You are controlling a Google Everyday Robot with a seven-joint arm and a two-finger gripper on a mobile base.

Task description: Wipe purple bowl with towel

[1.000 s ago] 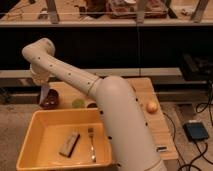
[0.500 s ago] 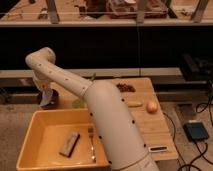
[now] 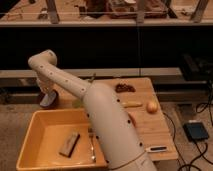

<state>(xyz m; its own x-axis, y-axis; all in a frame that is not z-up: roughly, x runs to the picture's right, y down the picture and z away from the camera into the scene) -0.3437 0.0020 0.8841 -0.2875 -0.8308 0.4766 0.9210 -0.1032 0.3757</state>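
The purple bowl point(image 3: 49, 102) stands at the far left of the wooden table point(image 3: 145, 125), just behind the yellow tub. My arm reaches from the lower right up to its elbow at the upper left, then bends straight down. My gripper point(image 3: 46, 91) hangs right over the bowl, its tip at the bowl's mouth, and it is shut. A grey-blue patch under the tip, inside the bowl, looks like the towel point(image 3: 46, 98). I cannot tell whether it is held in the grip.
A yellow tub point(image 3: 40, 137) at the front left holds a brown block point(image 3: 69, 144) and a fork point(image 3: 92, 148). On the table lie an orange fruit point(image 3: 152, 106), a yellow item point(image 3: 131, 104), dark red pieces point(image 3: 125, 88) and a black pen point(image 3: 157, 148). A grey box point(image 3: 196, 131) sits on the floor at right.
The elbow has dropped and the wrist has come down closer over the purple bowl. Everything else on the table and in the tub stays put.
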